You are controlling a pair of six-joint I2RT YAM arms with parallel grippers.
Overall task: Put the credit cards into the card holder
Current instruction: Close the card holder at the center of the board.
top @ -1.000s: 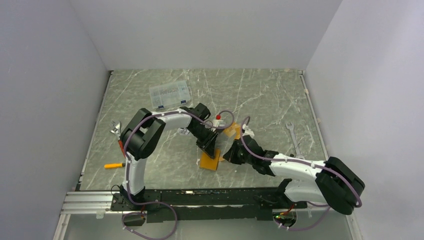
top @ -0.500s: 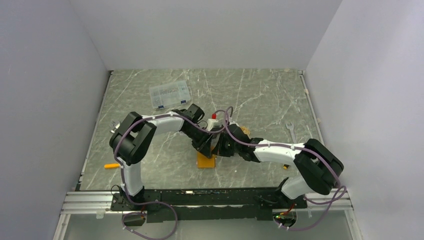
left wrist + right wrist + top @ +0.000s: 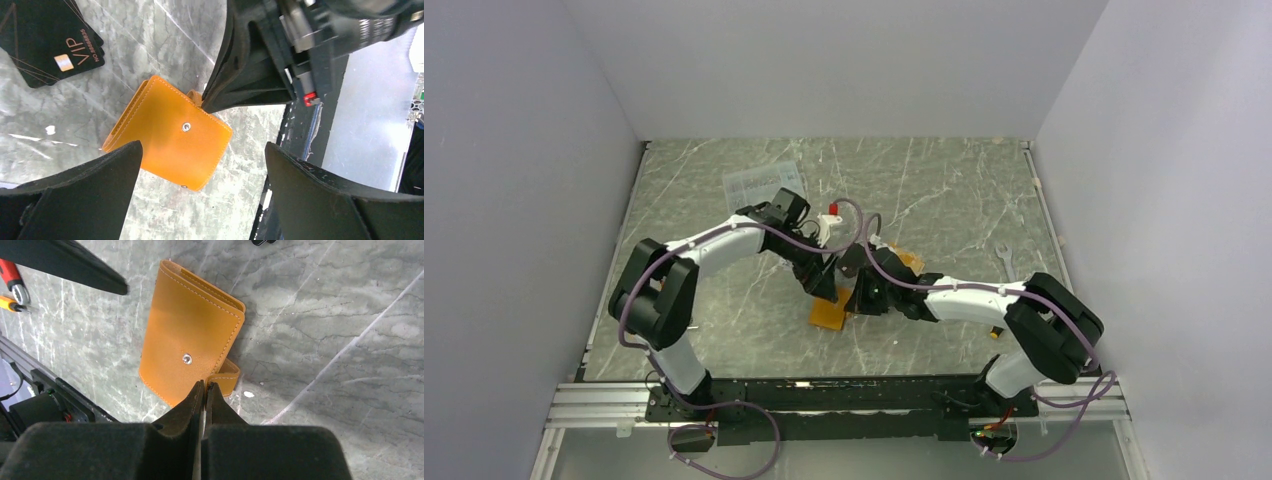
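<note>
- The card holder lies closed on the marble table, its snap stud facing up
- The left gripper hangs above it, fingers spread wide, gripping nothing
- The right gripper has its fingers pressed together, tips at the holder's snap tab
- Black credit cards lie fanned nearby, apart from the holder

Orange card holder lies on marble table.
</note>
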